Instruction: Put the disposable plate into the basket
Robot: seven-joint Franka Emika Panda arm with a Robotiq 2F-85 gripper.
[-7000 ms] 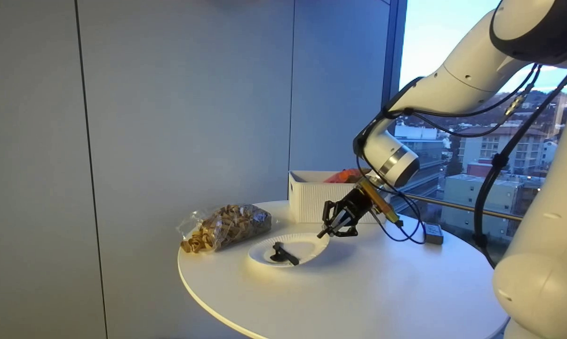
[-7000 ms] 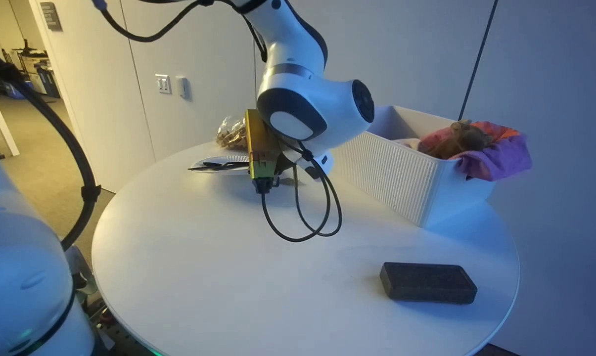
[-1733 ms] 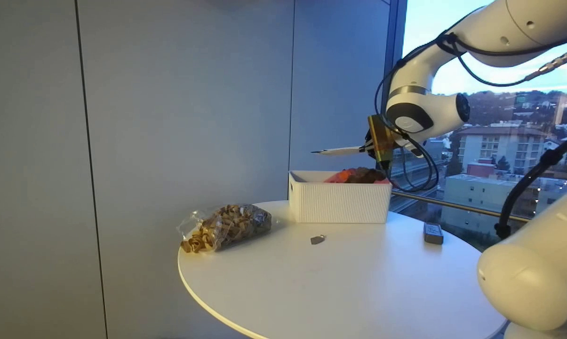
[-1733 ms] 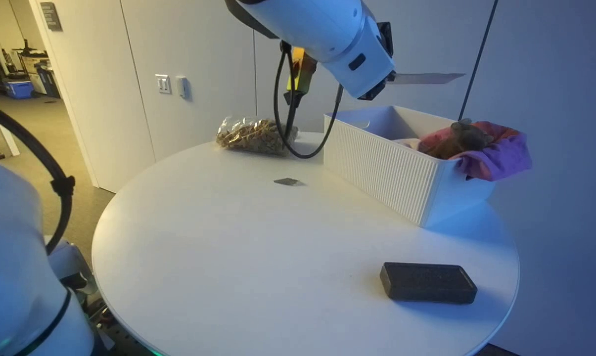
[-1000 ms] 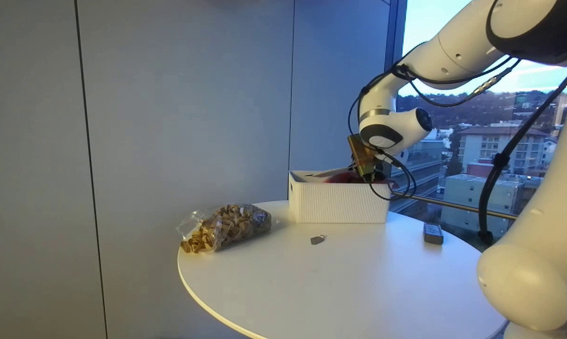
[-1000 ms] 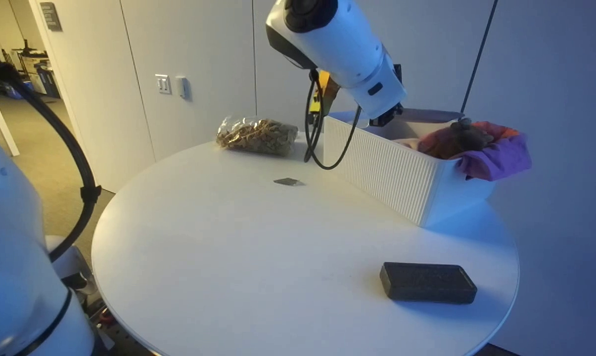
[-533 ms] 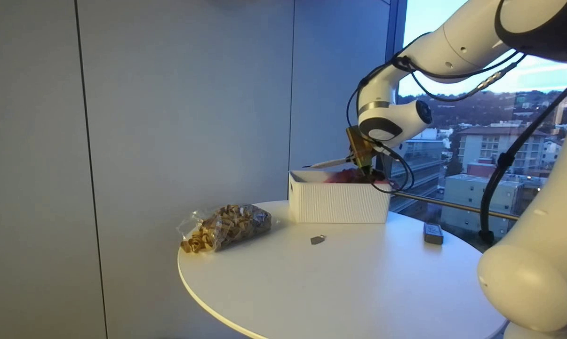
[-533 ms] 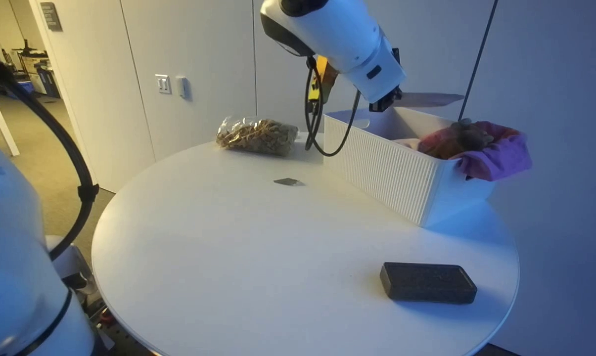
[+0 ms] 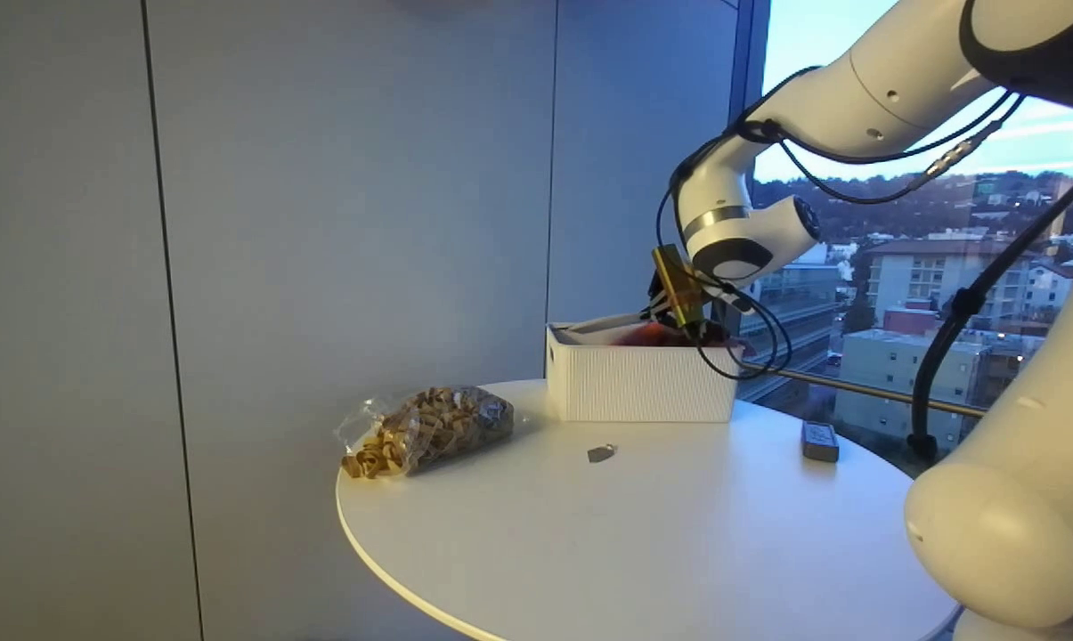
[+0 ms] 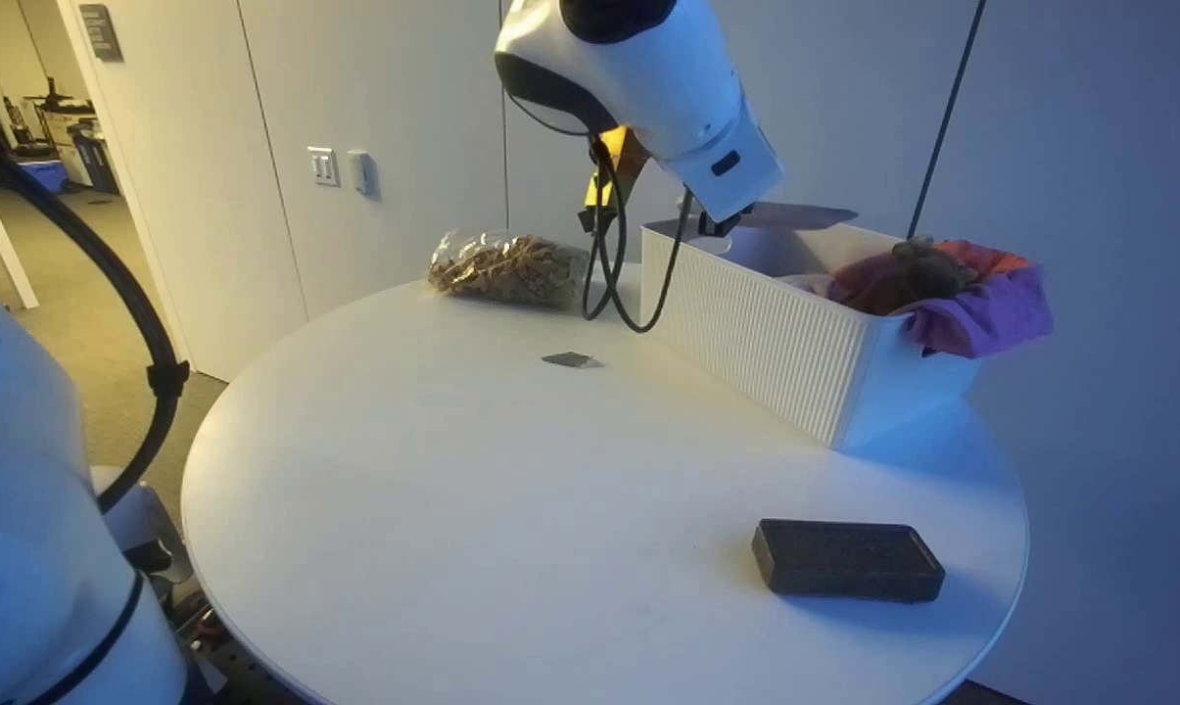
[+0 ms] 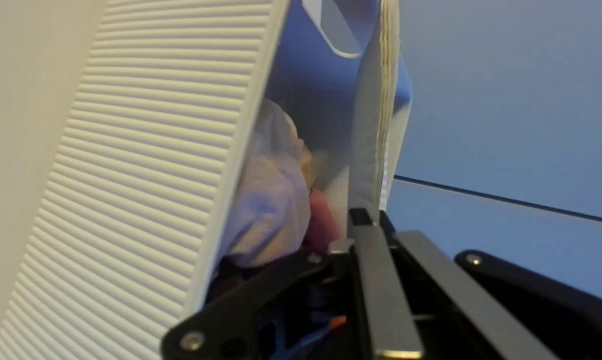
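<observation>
An office, apparently: smooth grey wall panels (image 9: 349, 223), beige carpet (image 10: 115, 220), a dark rectangular sign (image 10: 100, 32) (and tall glass window (image 9: 901, 267)).

the basket (image 10: 756, 338) looked like ribbed, matt plastic, and the disposable plate (image 11: 367, 150) like matt paper. the purple cloth (image 10: 986, 318) looked matt, the clear bag (image 10: 506, 269) glossy, and the surface (image 10: 511, 490) smooth.

In an exterior view I've got the snack bag (image 9: 438, 432) on the left of the desk (image 9: 678, 534), the basket (image 9: 646, 385) to its right at the back, a scrap (image 9: 601, 453) before it, a block (image 9: 820, 442) farther right. Cloth (image 10: 986, 313) from the basket hangs over one end. And here's my claw (image 11: 373, 218) at its mouth, the disposable plate (image 11: 368, 130) gripped, near the far rim; inside or above, I can't tell.
</observation>
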